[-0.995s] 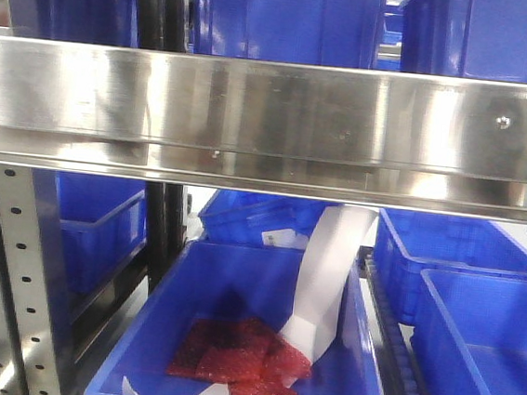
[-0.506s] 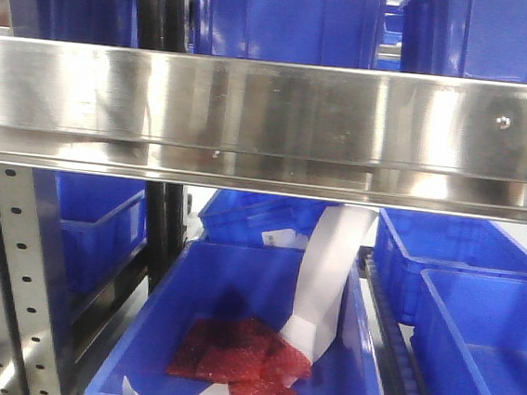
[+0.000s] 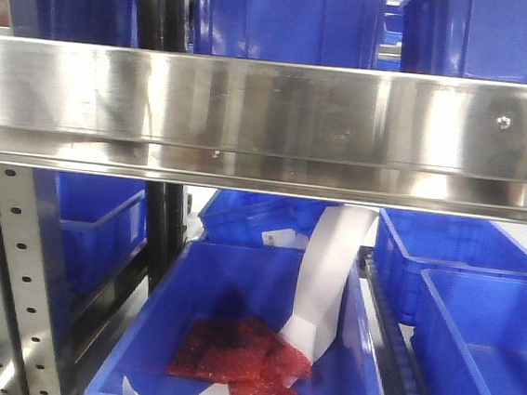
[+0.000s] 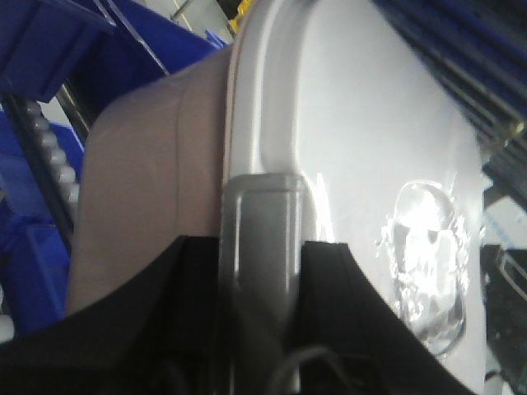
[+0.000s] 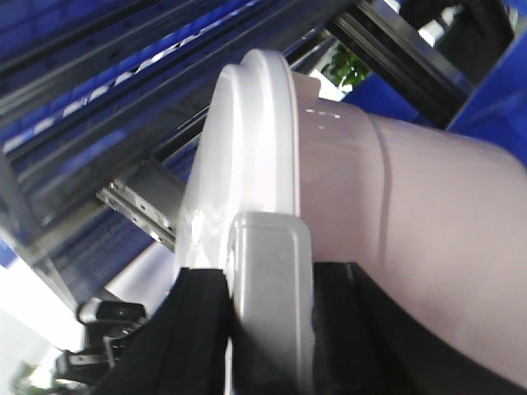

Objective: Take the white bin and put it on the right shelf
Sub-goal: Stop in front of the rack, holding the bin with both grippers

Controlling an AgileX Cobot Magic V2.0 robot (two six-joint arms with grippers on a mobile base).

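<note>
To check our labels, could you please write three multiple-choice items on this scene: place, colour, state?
1. Where do the red packets lie? A in a blue crate below the steel rail; B on the rail; C on the floor.
2. What colour are the crates above the rail? A green; B blue; C grey.
3. How does the left gripper meet the white bin? A apart; B clamped on its rim; C inside it.
Answers: A, they lie on that crate's floor; B, all are blue; B, its finger lies over the rim.

Pinkish-white bin (image 4: 132, 189), white lid (image 4: 370, 123), blue crates (image 3: 281, 17), silver shelf (image 3: 272, 110), red packets (image 3: 239, 354)
</note>
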